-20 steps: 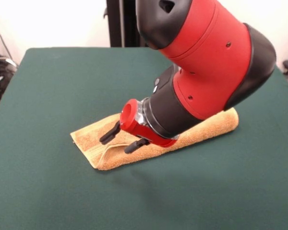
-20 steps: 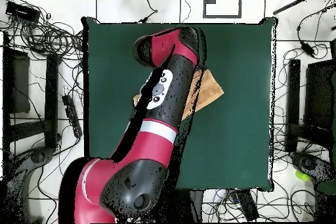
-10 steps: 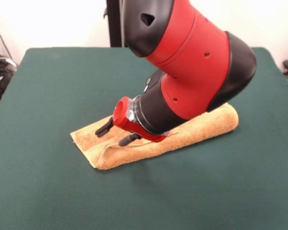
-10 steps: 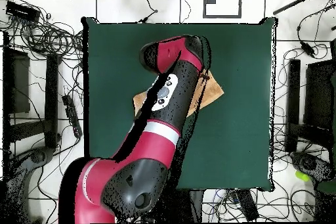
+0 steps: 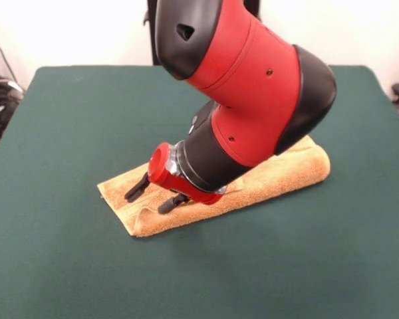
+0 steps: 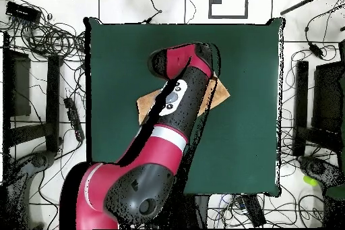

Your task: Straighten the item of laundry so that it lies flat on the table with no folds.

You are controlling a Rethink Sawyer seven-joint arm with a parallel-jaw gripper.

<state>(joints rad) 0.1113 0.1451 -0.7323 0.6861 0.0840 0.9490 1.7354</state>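
Towel (image 5: 279,174) lies folded into a long, narrow band on the dark green counter (image 5: 66,119), a little toward six o'clock of the counter's middle in the front view. The band runs from about eight o'clock to about two o'clock. Its eight o'clock end shows layered edges, with a rolled fold along the side nearer the camera and a flatter layer behind it; its two o'clock end is rounded and thick.

The red and black arm (image 5: 253,86) comes down from twelve o'clock and bends toward eight o'clock, covering the middle of the towel. The hand (image 5: 151,196) sits low over the eight o'clock end, its two black fingers (image 5: 135,188) spread apart, with nothing between them. The finger tips are right at the cloth; whether they touch it cannot be told.

In the overhead view the arm (image 6: 168,126) rises from the base at about half past seven and crosses the towel (image 6: 219,94), hiding the hand. Only the towel's ends show, at three and nine o'clock of the arm, on the counter (image 6: 249,139).
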